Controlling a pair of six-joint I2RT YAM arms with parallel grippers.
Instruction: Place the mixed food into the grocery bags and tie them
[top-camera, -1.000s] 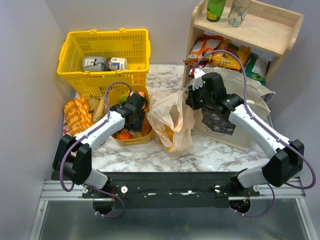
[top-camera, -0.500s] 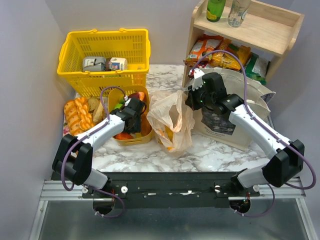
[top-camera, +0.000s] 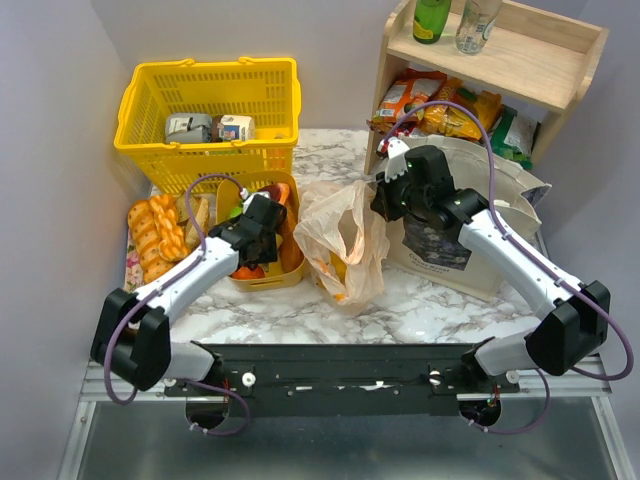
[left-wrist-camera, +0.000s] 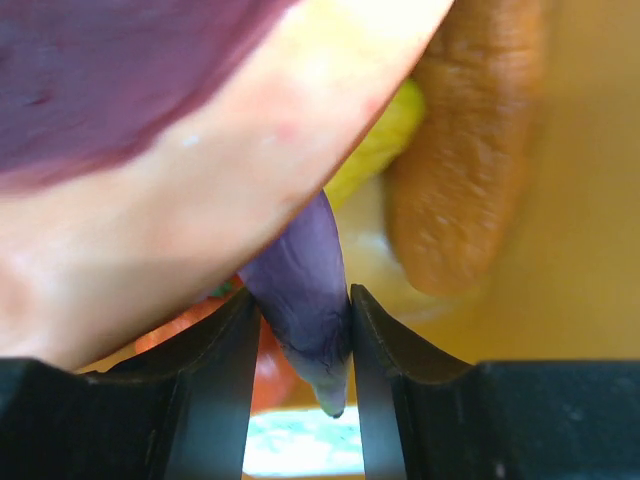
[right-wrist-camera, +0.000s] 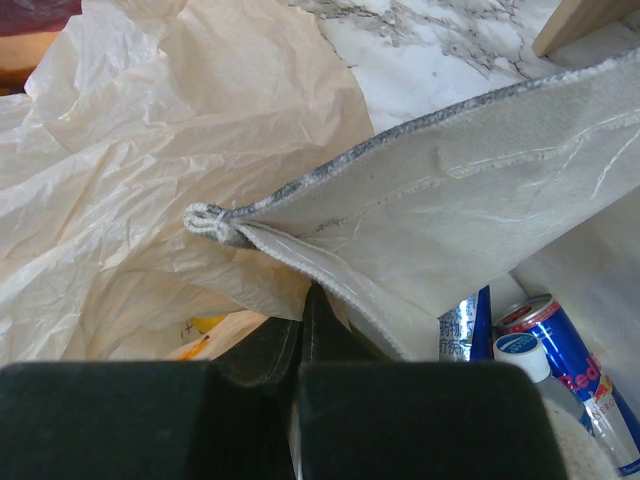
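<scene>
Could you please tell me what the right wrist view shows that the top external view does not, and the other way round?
Only the right wrist view shows the drink can below the rim of the canvas tote. Only the top external view shows the yellow basket, the bread loaves, the top of the shelf and the left gripper over the yellow tub. Both show the peach plastic bag, the tote and the marble table.
</scene>
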